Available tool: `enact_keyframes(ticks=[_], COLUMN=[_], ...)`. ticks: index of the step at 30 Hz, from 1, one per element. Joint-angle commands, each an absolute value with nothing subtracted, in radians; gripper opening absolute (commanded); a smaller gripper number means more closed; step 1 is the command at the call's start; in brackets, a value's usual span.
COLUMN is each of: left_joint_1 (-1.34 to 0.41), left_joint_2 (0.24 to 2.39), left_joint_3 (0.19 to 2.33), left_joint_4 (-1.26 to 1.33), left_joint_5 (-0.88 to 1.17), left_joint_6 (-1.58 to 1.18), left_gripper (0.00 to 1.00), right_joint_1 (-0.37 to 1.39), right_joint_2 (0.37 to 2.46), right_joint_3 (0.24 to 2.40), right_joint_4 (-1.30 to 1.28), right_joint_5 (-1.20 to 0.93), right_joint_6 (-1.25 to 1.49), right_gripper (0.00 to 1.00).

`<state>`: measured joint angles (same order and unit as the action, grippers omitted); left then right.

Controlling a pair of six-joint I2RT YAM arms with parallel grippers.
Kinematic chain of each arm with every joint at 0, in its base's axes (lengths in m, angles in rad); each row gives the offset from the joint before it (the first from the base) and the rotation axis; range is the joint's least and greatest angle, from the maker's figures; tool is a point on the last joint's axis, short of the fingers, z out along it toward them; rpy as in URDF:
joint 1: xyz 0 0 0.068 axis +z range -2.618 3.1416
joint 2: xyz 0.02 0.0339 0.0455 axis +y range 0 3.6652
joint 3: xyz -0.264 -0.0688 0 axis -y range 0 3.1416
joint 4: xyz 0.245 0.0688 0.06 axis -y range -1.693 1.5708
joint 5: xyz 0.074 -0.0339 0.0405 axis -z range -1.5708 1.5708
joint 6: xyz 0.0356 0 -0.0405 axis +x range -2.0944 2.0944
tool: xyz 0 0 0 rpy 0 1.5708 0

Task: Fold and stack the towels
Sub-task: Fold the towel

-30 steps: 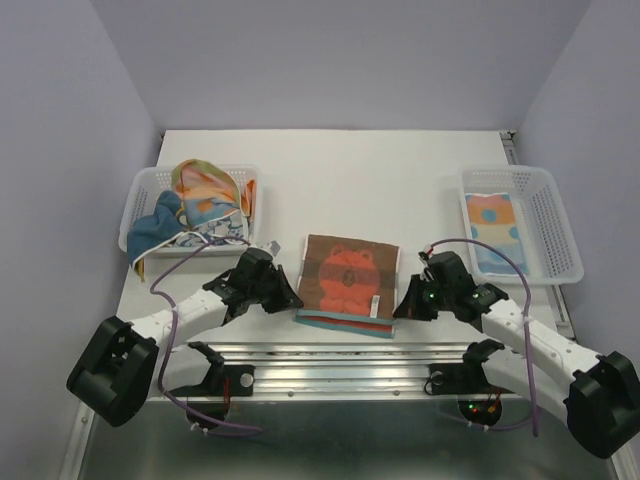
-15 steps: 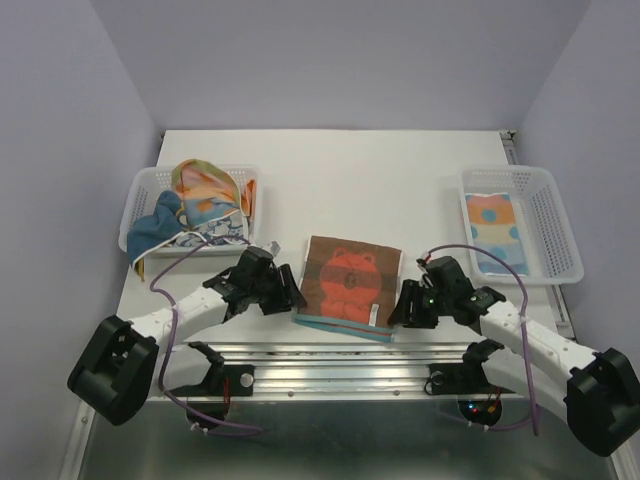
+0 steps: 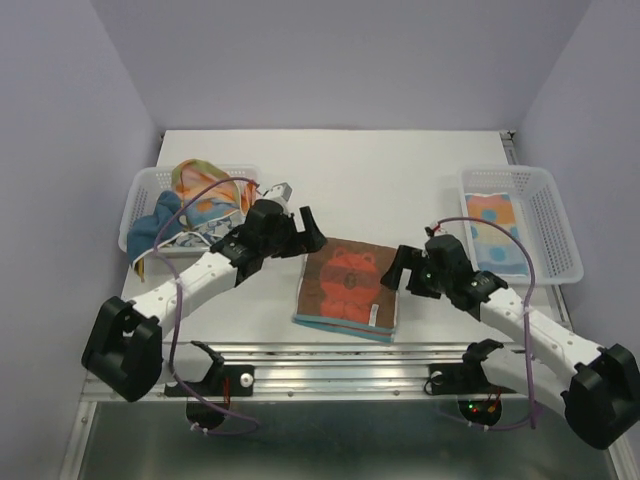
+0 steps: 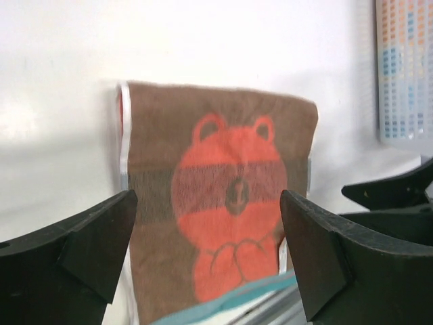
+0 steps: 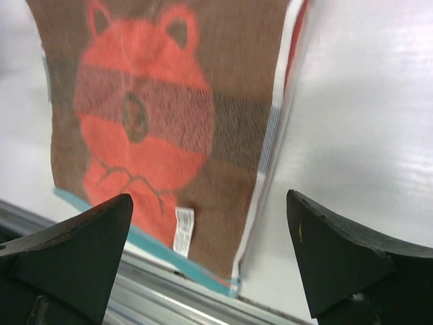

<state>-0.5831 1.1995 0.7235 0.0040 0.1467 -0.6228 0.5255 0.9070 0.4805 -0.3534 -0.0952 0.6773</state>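
Between both sets of jaws, at the near middle of the table (image 3: 400,170): brown bear towel (image 3: 348,288), lying flat, bear face up.

- Left jaws: spread wide, nothing held. In the left wrist view the bear towel fills the gap between the two fingers and lies just ahead of them, not touching.
- Right jaws: spread wide, nothing held. In the right wrist view the bear towel lies ahead and toward the left finger, with its white-striped edge near the centre of the gap.
- A teal hem shows under the towel's near edge, so it looks doubled over.

Judgement: the fold on this towel appears one fold short. Another fold comes next.

- Beyond the right jaws: circle-print towel (image 3: 493,232), folded, in the right basket (image 3: 555,225), the likely stack.
- Behind the left jaws: crumpled towels (image 3: 195,205) heaped in the left basket (image 3: 140,185), not yet folded.

The next move calls for a pinch on the bear towel's edge that catches all its layers, so the fold holds through the next one.
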Motion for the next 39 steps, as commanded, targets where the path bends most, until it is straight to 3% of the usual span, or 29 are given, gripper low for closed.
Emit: enact_keyframes(ticks=[1,4,8,10,17,21,27,30,34,39], left_joint_1=[-0.578,-0.562,-0.531,-0.522,-0.512,-0.511,-0.508,-0.508,-0.506,-0.505], left_joint_2=[1.343,1.449,1.581,1.65,1.785,1.809,1.816,1.853,1.884,1.888], left_joint_3=[0.88,0.945,1.02,1.063,1.112,1.109,1.084,1.12,1.132,1.115], left_joint_4=[0.044,0.071,0.072,0.069,0.08,0.075,0.08,0.058,0.046,0.072], left_joint_5=[0.058,0.051,0.089,0.116,0.169,0.143,0.084,0.075,0.078,0.11], left_joint_6=[-0.543,-0.517,-0.491,-0.473,-0.453,-0.463,-0.499,-0.492,-0.48,-0.479], left_gripper=[0.99,0.95,0.85,0.76,0.63,0.6,0.61,0.56,0.44,0.15], right_joint_1=[0.534,0.526,0.494,0.483,0.433,0.426,0.411,0.396,0.39,0.387], right_joint_2=[1.035,1.173,1.298,1.338,1.381,1.417,1.54,1.581,1.589,1.583], right_joint_3=[0.627,0.686,0.752,0.765,0.781,0.782,0.815,0.81,0.795,0.782], right_joint_4=[-0.253,-0.219,-0.196,-0.161,-0.146,-0.088,-0.06,-0.04,-0.018,-0.015], right_joint_5=[0.156,0.293,0.322,0.322,0.336,0.296,0.273,0.256,0.247,0.218], right_joint_6=[0.687,0.678,0.658,0.643,0.626,0.606,0.592,0.598,0.614,0.611], right_gripper=[1.0,1.0,0.99,0.97,0.82,0.74,0.71,0.66,0.52,0.31])
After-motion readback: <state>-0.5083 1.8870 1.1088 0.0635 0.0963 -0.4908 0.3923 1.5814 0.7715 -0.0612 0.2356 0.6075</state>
